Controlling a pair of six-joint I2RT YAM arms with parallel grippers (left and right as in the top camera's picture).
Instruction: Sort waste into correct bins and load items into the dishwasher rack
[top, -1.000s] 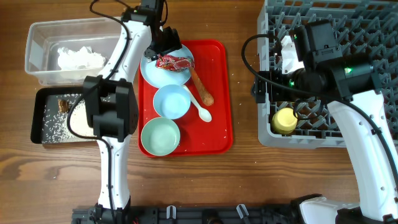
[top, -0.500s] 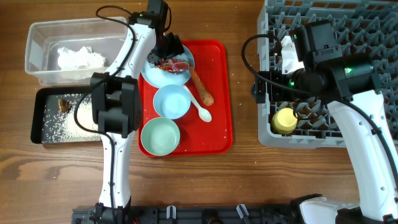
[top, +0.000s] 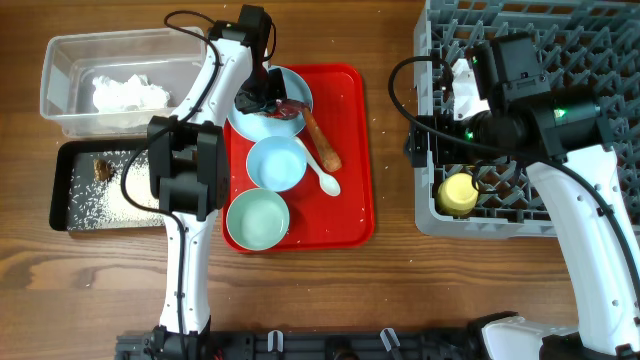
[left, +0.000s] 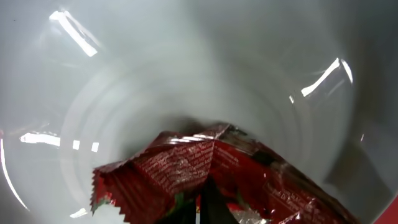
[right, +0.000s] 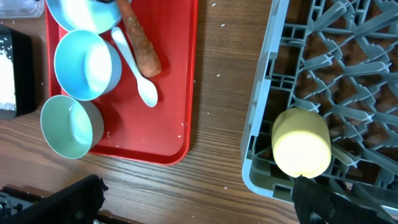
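Note:
My left gripper (top: 264, 101) is down on the round light blue plate (top: 293, 84) and shut on the red snack wrapper (top: 289, 108). In the left wrist view the crinkled wrapper (left: 186, 171) fills the lower half, pinched between my dark fingertips (left: 211, 208) over the plate (left: 186, 68). My right gripper (right: 196, 205) hangs open over bare wood beside the grey dishwasher rack (top: 560, 30). The yellow cup (top: 459, 193) sits in the rack's near-left corner. An orange-brown stick (top: 322, 140) and a white spoon (top: 322, 172) lie on the red tray.
The red tray (top: 350, 210) also holds a light blue bowl (top: 275, 163) and a pale green bowl (top: 257, 220). At left, the clear tub (top: 60, 60) holds white napkins (top: 128, 93). The black tray (top: 62, 190) holds rice grains (top: 95, 205) and a brown lump (top: 102, 167).
My left gripper came down onto the plate and closed on the red wrapper. The right arm has stayed where it was.

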